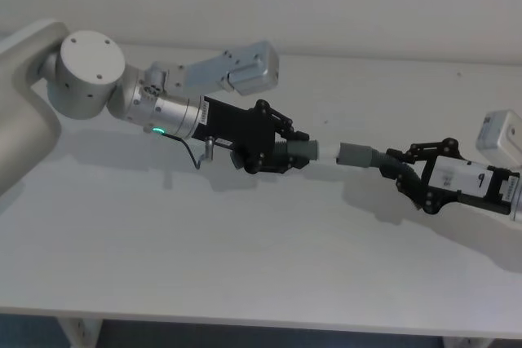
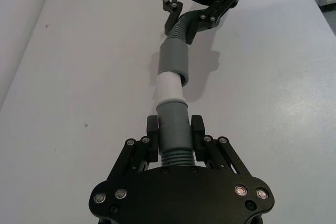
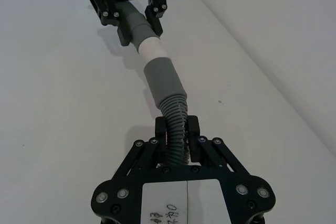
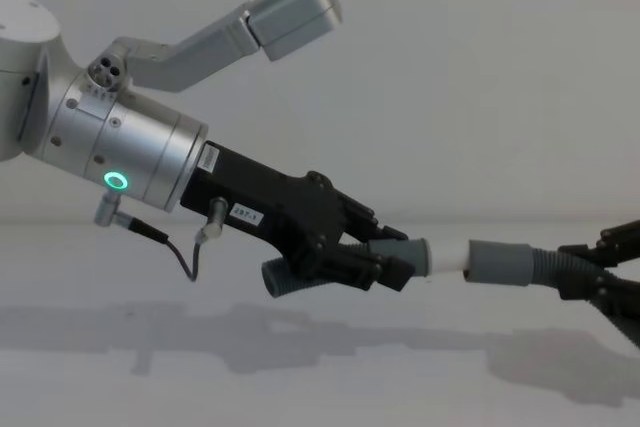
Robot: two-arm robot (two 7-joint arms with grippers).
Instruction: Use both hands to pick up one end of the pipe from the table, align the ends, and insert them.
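White plastic, the narrow tip (image 1: 329, 151) of the left hose piece (image 1: 295, 151), is the part that matters: it points along the 3 o'clock line in the head view, straight at the wide grey socket cuff (image 1: 354, 154) of the right hose piece (image 1: 367, 157). The tip looks to be touching the mouth of the cuff or just entering it; a good length of white is exposed between collar and cuff, so I judge the joint begun at most, not seated.

Both pieces are lifted off the table (image 1: 245, 258), with their shadows lying below them in the chest view. The left gripper (image 1: 281, 148) is clamped on the smooth grey collar of its piece just ahead of the ribbed body. The right gripper (image 1: 397, 170) is clamped narrow on the ribbed part of the other piece, well behind the cuff, so that cuff (image 3: 164, 80) hangs on a length of flexible hose.

Seen from the right wrist, the cuff sits slightly crooked against the line of the tip (image 3: 150, 49), and the ribbed hose curves behind it. The two long axes are close to one line, running 9 to 3 o'clock. The next move, as I judge it, is a straight push along that line, and the risk is the free hose bending instead of the cuff sliding on.
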